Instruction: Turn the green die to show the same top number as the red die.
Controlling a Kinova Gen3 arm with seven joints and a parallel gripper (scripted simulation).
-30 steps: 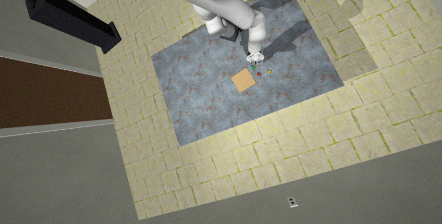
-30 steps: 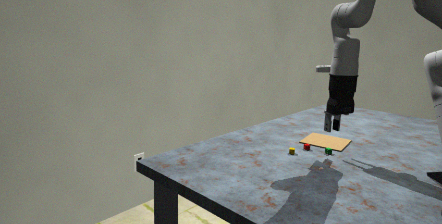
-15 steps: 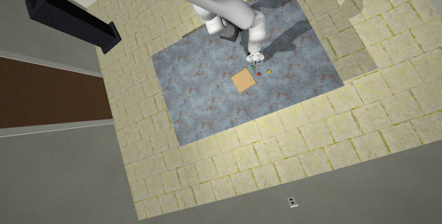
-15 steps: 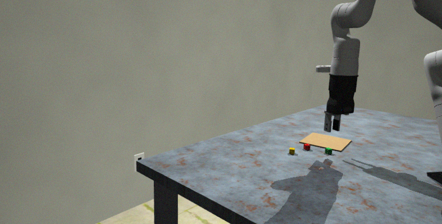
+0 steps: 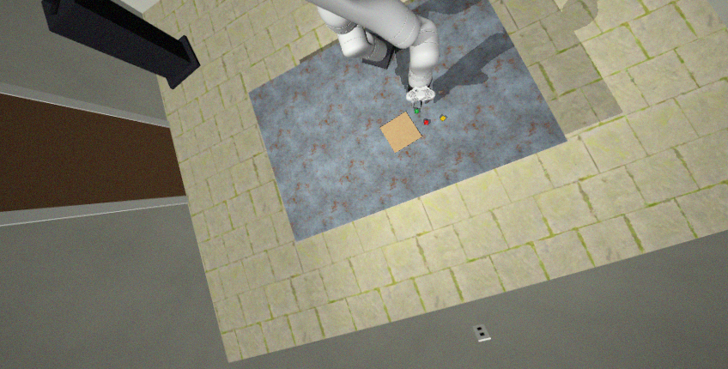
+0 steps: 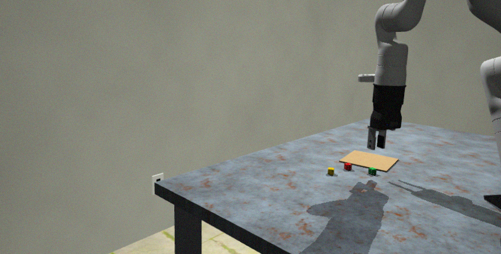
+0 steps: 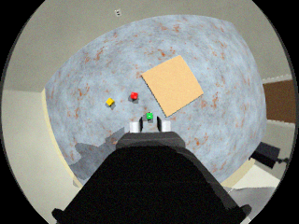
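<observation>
The end effector (image 6: 376, 142) hangs above the table (image 6: 246, 195), fingers pointing straight down, well clear of the surface. Its fingers stand partly closed, with a narrow gap between them and nothing held.

In the wrist view the green die (image 7: 149, 116) appears in the gap between the two fingertips, so the end effector is lined up over it. In the exterior view the green die (image 6: 372, 171) rests on the table, just off the near edge of the mat (image 6: 368, 160); it does not lie on the mat. I cannot tell whether it touches the mat's edge.

In the top view the mat (image 5: 401, 131) lies flat on the table, with the green die (image 5: 415, 111) at about 1 o'clock from its centre, close to its corner. The red die (image 5: 426, 121) sits at about 2 o'clock from the mat, just beside its right corner, and the yellow die (image 5: 443, 117) lies further out along the same direction. The three dice stand apart from one another, none stacked.

The numbers on the upper faces of the dice are too small to read in any view.
</observation>
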